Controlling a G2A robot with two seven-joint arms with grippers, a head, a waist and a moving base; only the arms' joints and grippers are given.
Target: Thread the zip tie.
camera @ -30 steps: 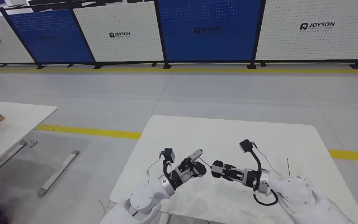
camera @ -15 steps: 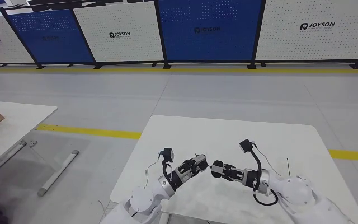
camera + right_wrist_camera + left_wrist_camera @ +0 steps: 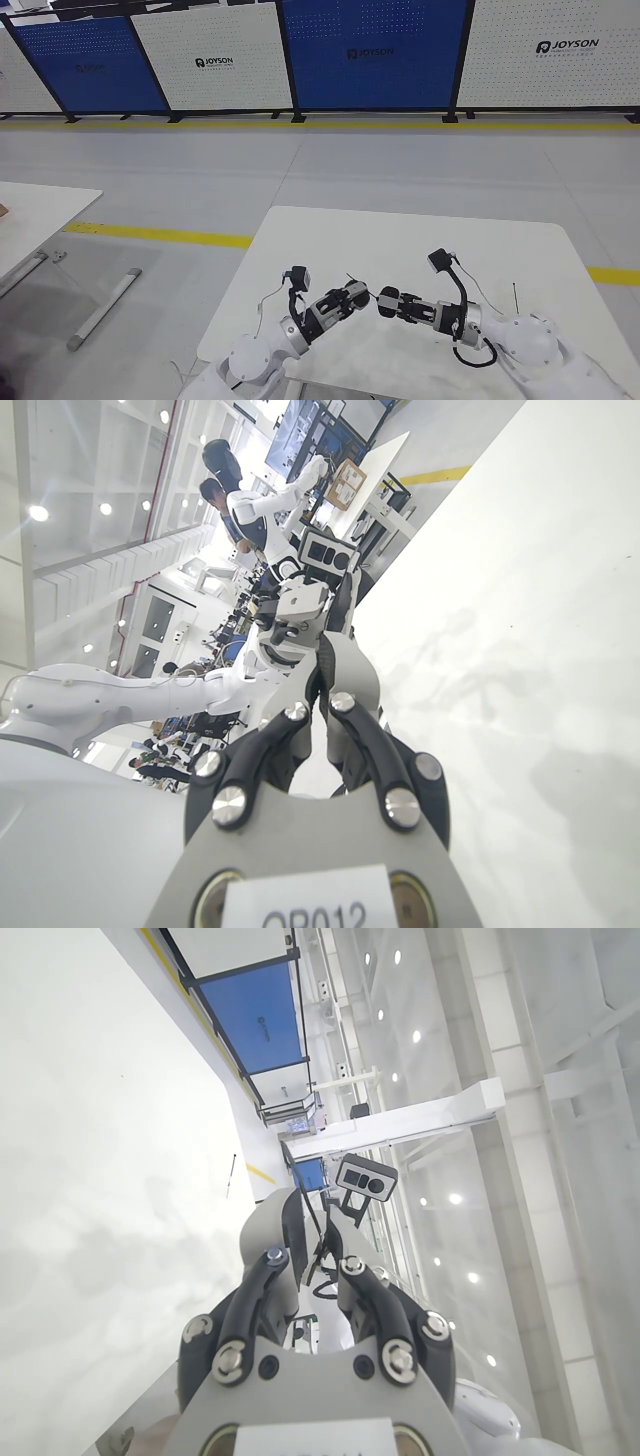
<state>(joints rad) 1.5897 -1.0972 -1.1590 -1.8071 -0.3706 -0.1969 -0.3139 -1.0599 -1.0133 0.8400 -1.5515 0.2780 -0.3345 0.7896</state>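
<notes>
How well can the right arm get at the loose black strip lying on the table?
Probably yes: the black strip lies alone on the white table beside that arm, nothing between; the right gripper is shut, though.

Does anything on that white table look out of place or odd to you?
Only a thin black strip lying loose on the table beside the right arm, apart from the left tool and right tool close together mid-table. Nothing looks spilled or broken.

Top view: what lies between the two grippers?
Top view: left gripper and right gripper nearly touch; only a thin dark strand, probably the zip tie, reaches the gap.
</notes>
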